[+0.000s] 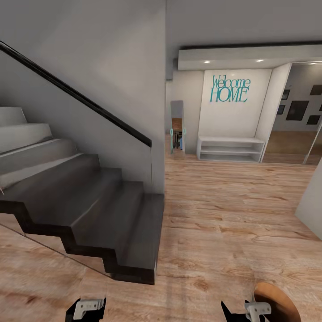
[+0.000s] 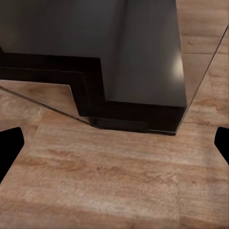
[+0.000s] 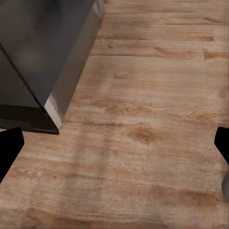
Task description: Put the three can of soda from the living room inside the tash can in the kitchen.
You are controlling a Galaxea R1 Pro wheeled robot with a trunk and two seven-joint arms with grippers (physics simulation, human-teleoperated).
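Note:
No can of soda is in view. A round copper-brown shape with a dark rim (image 1: 279, 297) sits at the head view's lower right edge, just beside my right gripper (image 1: 251, 311); it may be the tash can's inside, but I cannot tell. A grey sliver (image 3: 225, 185) at the right wrist view's edge may belong to it. My right gripper (image 3: 114, 148) is open over bare wood floor. My left gripper (image 1: 87, 308) (image 2: 114, 148) is open too, with its black fingertips (image 2: 9, 148) wide apart and nothing between them.
A dark staircase (image 1: 112, 214) with a glass side panel and black handrail fills the left. Its lowest step (image 2: 143, 76) is close ahead of the left gripper. Light wood floor (image 1: 223, 214) runs ahead to a white bench shelf (image 1: 230, 149) under a "Welcome HOME" wall. A white wall corner (image 1: 313, 201) stands right.

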